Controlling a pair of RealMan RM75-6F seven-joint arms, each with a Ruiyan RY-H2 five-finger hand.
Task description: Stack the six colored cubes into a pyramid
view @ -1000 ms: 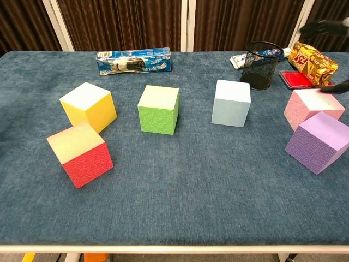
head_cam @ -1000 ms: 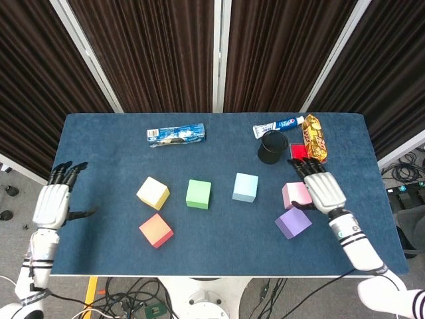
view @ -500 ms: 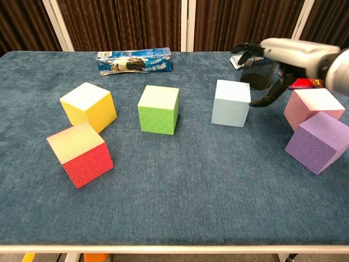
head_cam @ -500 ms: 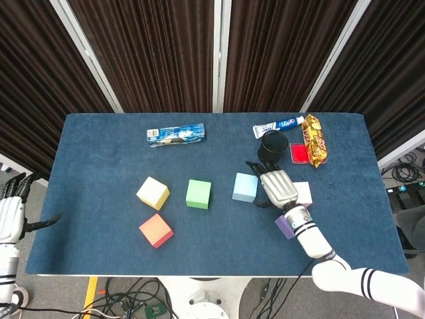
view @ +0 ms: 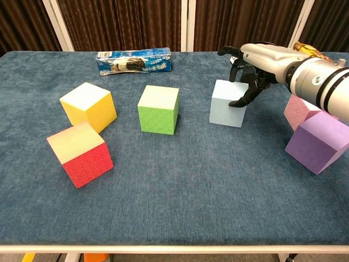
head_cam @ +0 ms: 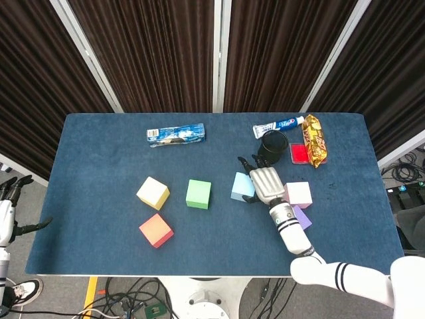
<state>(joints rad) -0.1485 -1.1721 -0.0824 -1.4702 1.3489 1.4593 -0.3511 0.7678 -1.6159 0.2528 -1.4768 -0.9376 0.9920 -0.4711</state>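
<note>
Six pastel-topped foam cubes lie unstacked across the blue table: the yellow cube and red cube at centre left of the head view, the green cube mid-frame, the light blue cube just right of centre, and the pink cube and purple cube at right. The right hand, fingers spread and curled, now reaches around the light blue cube's right side; half a second ago it hovered between that cube and the pink one. Whether it grips is unclear. The left hand, fingers apart and empty, has retreated to the frame's lower left edge.
</note>
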